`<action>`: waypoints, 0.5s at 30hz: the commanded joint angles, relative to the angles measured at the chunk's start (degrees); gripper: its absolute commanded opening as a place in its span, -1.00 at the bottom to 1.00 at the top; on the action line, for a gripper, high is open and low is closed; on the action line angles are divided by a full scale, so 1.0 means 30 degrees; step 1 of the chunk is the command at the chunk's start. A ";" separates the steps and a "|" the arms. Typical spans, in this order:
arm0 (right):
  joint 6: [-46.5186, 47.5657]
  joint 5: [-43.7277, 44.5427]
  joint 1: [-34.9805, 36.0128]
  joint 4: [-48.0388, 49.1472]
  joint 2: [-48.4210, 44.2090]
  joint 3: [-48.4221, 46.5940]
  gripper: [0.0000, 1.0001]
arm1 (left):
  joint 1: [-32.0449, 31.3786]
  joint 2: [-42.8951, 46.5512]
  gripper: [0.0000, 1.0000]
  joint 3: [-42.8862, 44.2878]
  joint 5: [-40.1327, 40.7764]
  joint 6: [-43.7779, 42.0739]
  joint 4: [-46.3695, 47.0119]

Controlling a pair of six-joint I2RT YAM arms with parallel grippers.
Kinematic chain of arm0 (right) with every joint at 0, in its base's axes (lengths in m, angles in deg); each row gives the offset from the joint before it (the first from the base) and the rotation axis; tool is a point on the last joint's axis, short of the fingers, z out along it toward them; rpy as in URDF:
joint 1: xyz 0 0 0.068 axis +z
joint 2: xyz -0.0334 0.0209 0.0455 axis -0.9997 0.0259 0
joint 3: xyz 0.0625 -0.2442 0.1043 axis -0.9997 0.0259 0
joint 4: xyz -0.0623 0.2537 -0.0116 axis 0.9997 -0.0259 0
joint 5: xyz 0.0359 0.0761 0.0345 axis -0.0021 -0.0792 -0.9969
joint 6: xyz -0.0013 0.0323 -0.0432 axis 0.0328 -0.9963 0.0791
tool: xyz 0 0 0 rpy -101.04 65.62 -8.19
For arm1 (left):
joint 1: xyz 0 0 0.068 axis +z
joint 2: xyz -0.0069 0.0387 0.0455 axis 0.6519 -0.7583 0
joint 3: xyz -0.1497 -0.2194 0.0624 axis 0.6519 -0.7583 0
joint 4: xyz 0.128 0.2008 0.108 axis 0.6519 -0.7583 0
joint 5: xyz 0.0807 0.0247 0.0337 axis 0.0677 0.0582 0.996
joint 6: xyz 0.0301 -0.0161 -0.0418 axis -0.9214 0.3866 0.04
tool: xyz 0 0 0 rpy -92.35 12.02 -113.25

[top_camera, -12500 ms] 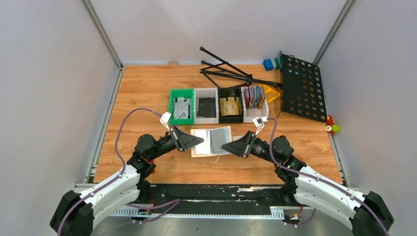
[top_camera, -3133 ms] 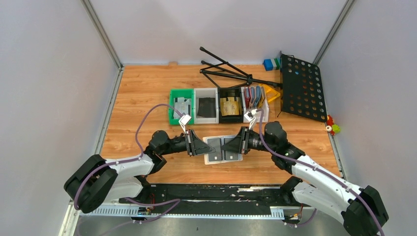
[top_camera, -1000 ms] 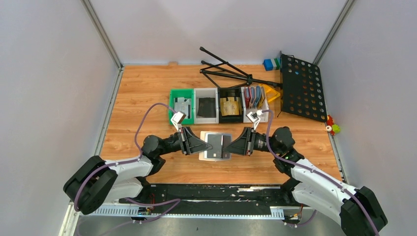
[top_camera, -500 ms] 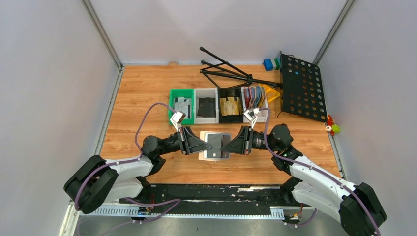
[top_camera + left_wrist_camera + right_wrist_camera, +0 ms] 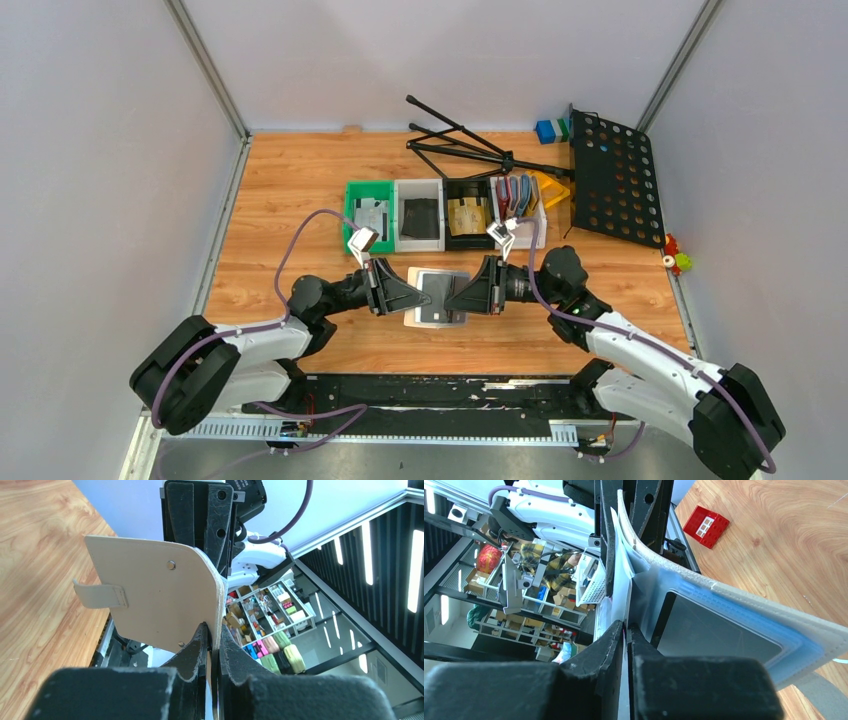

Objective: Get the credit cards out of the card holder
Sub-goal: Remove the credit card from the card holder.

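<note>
The card holder (image 5: pixel 437 297), a pale folding wallet, hangs above the table between my two grippers. My left gripper (image 5: pixel 412 296) is shut on the edge of its beige cover (image 5: pixel 150 600), which has a small tab; the pinch shows in the left wrist view (image 5: pixel 212 636). My right gripper (image 5: pixel 452 298) comes in from the opposite side and is shut on a thin pale inner leaf of the holder (image 5: pixel 625 628). A dark grey credit card (image 5: pixel 714 630) sits inside a clear bluish pocket beside my right fingers. I cannot tell whether a card lies in the pinched leaf.
Behind the holder stands a row of bins: green (image 5: pixel 368 215), white (image 5: pixel 419 215), black (image 5: pixel 468 215), and one with upright wallets (image 5: pixel 518 200). A folded black stand (image 5: pixel 470 145) and perforated plate (image 5: pixel 615 180) lie at the back right. A red brick (image 5: pixel 708 525) lies on the wood.
My right gripper has moved a little left into the holder and shut on its inner leaf. The left gripper and the holder have moved a little up and sideways.
</note>
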 commanded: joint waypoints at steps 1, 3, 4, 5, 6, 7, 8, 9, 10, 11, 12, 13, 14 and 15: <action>0.0483 0.0390 0.0428 0.0184 0.0378 -0.0987 -0.82 | -0.0315 0.0296 -1.00 0.0383 0.0154 -0.0885 0.0126; 0.0296 0.0390 0.0530 0.0582 0.0485 -0.0986 -0.79 | -0.0366 0.0365 -1.00 0.0385 0.0212 -0.1040 -0.0128; 0.0176 0.0390 0.0562 0.0891 0.0531 -0.0953 -0.74 | -0.0379 0.0381 -1.00 0.0365 0.0233 -0.1122 -0.0244; 0.0047 0.0365 0.0603 0.1175 0.0633 -0.0902 -0.69 | -0.0381 0.0434 -1.00 0.0355 0.0239 -0.1168 -0.0358; -0.0079 0.0361 0.0641 0.1416 0.0678 -0.0884 -0.67 | -0.0381 0.0494 -1.00 0.0310 0.0260 -0.1204 -0.0394; -0.0175 0.0361 0.0657 0.1603 0.0709 -0.0816 -0.66 | -0.0388 0.0547 -1.00 0.0297 0.0269 -0.1223 -0.0406; -0.0282 0.0354 0.0655 0.1781 0.0757 -0.0756 -0.68 | -0.0382 0.0597 -1.00 0.0274 0.0306 -0.1210 -0.0404; -0.0472 0.0400 0.0651 0.1989 0.0792 -0.0598 -0.73 | -0.0381 0.0673 -1.00 0.0282 0.0347 -0.1194 -0.0414; -0.0620 0.0546 0.0643 0.2188 0.0775 -0.0465 -0.82 | -0.0381 0.0760 -1.00 0.0268 0.0353 -0.1199 -0.0416; -0.0777 0.0813 0.0624 0.2443 0.0754 -0.0295 -0.94 | -0.0381 0.0836 -1.00 0.0274 0.0357 -0.1196 -0.0482; -0.0940 0.1106 0.0625 0.2731 0.0686 -0.0050 -0.99 | -0.0381 0.0930 -1.00 0.0293 0.0379 -0.1207 -0.0545; -0.1099 0.1450 0.0622 0.3090 0.0600 0.0203 -1.00 | -0.0381 0.1037 -1.00 0.0255 0.0386 -0.1219 -0.0615; -0.1222 0.1709 0.0638 0.3387 0.0487 0.0473 -1.00 | -0.0381 0.1124 -1.00 0.0217 0.0427 -0.1195 -0.0606; -0.1237 0.1848 0.0601 0.3520 0.0392 0.0632 -1.00 | -0.0381 0.1256 -1.00 0.0190 0.0480 -0.1181 -0.0601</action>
